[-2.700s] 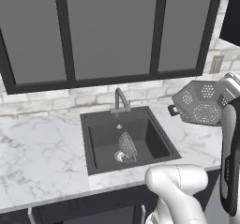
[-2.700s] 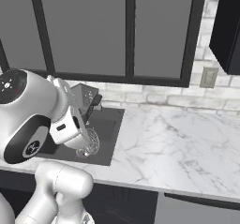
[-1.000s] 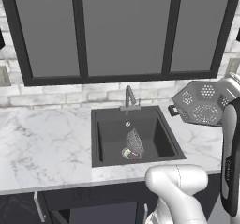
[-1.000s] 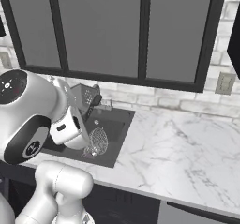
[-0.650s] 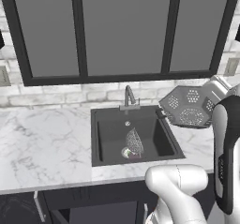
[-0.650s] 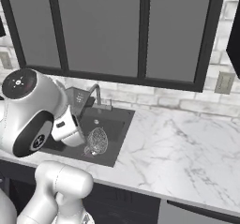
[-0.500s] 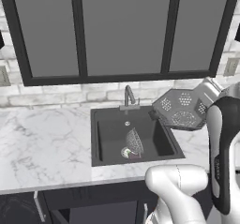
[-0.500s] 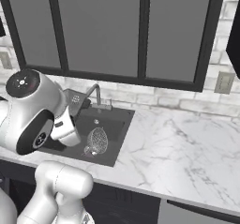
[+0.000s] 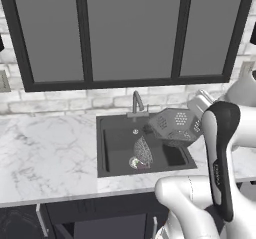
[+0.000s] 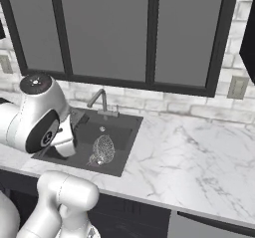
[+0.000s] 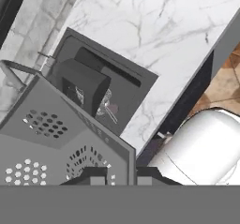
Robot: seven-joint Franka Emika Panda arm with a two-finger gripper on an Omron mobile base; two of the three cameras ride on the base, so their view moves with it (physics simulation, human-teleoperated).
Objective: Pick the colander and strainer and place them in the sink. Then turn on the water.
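Note:
The dark-grey faceted colander (image 9: 175,127) hangs tilted above the right half of the sink (image 9: 116,144). My gripper (image 11: 118,175) is shut on its rim, and the perforated side of the colander (image 11: 56,138) takes up the lower left of the hand view. Inside the basin, the round mesh strainer (image 9: 142,152) leans on its edge near the drain; it shows too in the right base view as the strainer (image 10: 103,149) and past the colander in the hand view as the strainer (image 11: 106,102). The gooseneck faucet (image 9: 136,102) stands at the sink's rear edge. No water shows at its spout.
White marble counter (image 9: 45,153) runs left of the sink, and counter (image 10: 199,152) spreads to its right. A dark-framed window and a brick backsplash stand behind. A wall outlet (image 10: 234,88) sits at the right. My own arm blocks the sink's left side in the right base view.
The arm has swung left, carrying the colander from over the counter right of the sink to above the sink's right half. The strainer has stayed in the basin.

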